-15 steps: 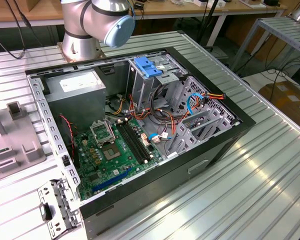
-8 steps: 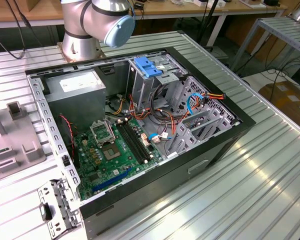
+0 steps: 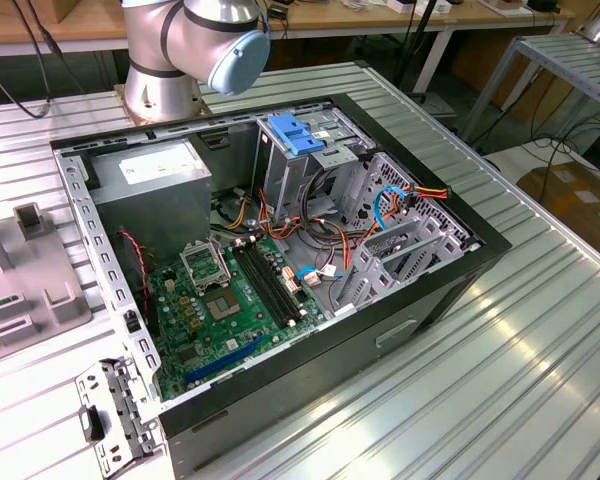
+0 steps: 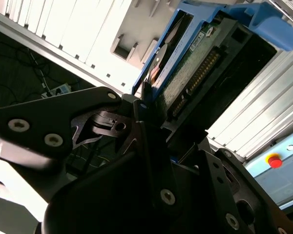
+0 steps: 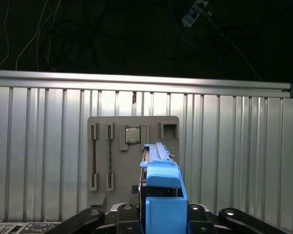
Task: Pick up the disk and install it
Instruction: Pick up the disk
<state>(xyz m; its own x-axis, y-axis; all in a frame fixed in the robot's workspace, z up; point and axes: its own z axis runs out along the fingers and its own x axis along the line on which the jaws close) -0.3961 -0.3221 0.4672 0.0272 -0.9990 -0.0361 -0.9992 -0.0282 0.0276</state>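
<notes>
The arm (image 3: 170, 45) is silver-grey and cylindrical, with a pale blue round cap (image 3: 242, 52) closing 1 end. The gripper (image 4: 145, 109) is matte black, its flat angular links (image 4: 63, 114) studded with small silver screw heads (image 4: 52, 140), 2 side by side on 1 link.

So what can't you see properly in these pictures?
Exterior view: the arm is cut off by the top edge.
First wrist view: the disk is edge-on, so its flat faces are hidden; it covers part of the grey tray.
Second wrist view: the gripper hides part of the disk.
</notes>
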